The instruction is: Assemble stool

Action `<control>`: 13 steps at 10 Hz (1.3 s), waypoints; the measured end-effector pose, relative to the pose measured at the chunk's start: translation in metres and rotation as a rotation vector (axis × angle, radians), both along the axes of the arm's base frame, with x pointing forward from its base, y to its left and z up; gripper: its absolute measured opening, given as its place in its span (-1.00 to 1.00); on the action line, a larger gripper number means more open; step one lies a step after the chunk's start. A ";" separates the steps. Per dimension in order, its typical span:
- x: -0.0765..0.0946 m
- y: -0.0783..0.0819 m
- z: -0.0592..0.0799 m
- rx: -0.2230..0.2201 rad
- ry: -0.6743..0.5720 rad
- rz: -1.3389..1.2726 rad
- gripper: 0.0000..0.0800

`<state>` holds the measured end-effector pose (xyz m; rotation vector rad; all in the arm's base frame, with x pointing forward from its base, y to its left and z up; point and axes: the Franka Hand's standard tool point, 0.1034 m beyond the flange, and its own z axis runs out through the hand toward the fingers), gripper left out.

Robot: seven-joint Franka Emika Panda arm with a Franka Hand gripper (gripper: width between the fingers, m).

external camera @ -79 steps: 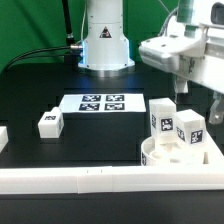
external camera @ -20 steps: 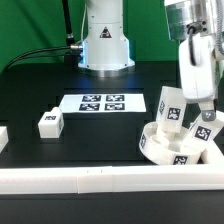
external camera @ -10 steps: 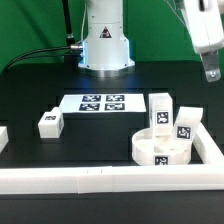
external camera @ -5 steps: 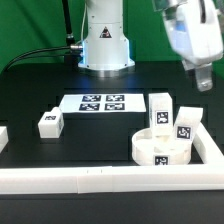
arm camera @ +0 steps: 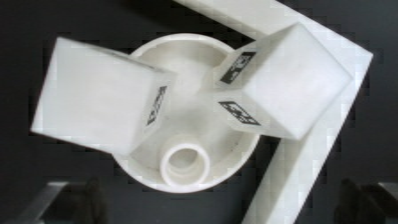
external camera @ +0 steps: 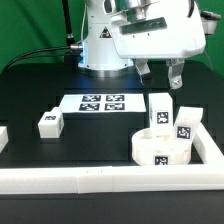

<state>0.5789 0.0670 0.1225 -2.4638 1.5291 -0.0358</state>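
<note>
Tool (external camera: 160, 75) now back over seat (external camera: 148, 156)

The stool seat (external camera: 145, 150) was jammed into the lower right corner, with the front rail (external camera: 90, 180) and side rail (external camera: 213, 147) close by. One leg (external camera: 160, 112) and a second leg (external camera: 186, 123) stood on top, blocking a straight drop. The table (external camera: 100, 140) centre was wide open, just a loose leg (external camera: 49, 122) mid-left.

Robotics lab, black table (external camera: 40, 88), marker board (external camera: 100, 103), green backdrop (external camera: 30, 25)
</note>
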 end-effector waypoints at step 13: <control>-0.045 -0.111 -0.030 -0.222 -0.095 1.064 0.62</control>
